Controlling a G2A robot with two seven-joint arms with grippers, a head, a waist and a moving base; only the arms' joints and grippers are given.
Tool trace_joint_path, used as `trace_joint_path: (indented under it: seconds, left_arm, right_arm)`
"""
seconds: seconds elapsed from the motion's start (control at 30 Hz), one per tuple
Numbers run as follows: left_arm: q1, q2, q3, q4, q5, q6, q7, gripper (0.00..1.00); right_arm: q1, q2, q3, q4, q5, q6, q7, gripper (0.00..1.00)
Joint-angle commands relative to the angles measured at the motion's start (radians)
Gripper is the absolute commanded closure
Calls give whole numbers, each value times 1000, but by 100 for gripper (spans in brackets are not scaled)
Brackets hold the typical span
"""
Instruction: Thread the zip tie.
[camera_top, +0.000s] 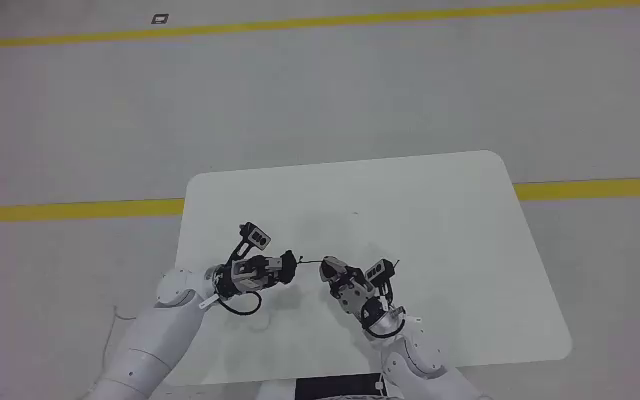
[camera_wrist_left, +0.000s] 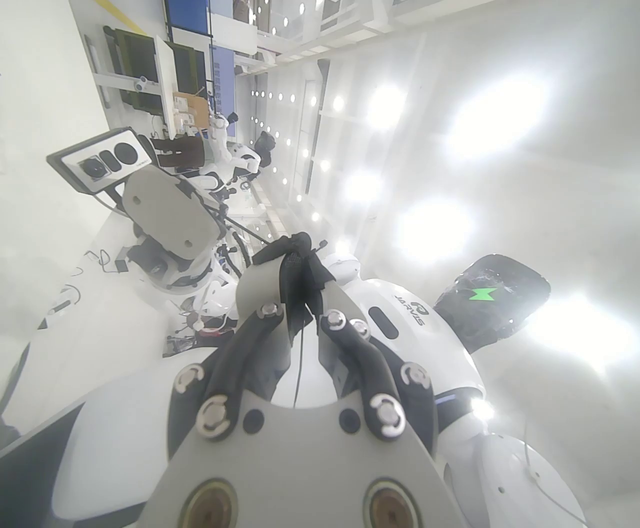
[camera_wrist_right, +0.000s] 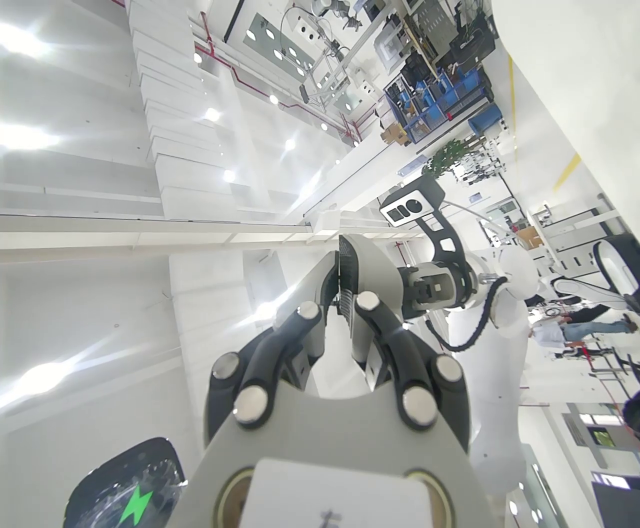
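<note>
A thin black zip tie (camera_top: 310, 262) spans the short gap between my two grippers above the white table (camera_top: 450, 220). My left gripper (camera_top: 289, 265) is shut on one end of it. In the left wrist view its dark pads (camera_wrist_left: 300, 260) pinch the tie, and a black strand (camera_wrist_left: 300, 360) runs back between the fingers. My right gripper (camera_top: 329, 268) faces it from the other side, fingers (camera_wrist_right: 350, 270) pressed together on the tie's other end; the tie itself is hidden there. Each wrist view shows the opposite gripper close by (camera_wrist_left: 170, 220) (camera_wrist_right: 435, 290).
Both grippers hover over the near middle of the table, with bare surface all around them. Grey floor with yellow lines (camera_top: 320, 20) lies beyond the table's far edge.
</note>
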Motion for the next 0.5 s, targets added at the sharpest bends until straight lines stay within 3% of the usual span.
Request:
trace_joint_path:
  seconds: [0.0, 0.47]
  left_arm:
    - [0, 0, 0, 0, 0, 0, 0, 100]
    - [0, 0, 0, 0, 0, 0, 0, 100]
  right_arm:
    - [-1, 0, 1, 0, 0, 0, -1, 100]
    - [-11, 1, 11, -3, -6, -1, -16, 100]
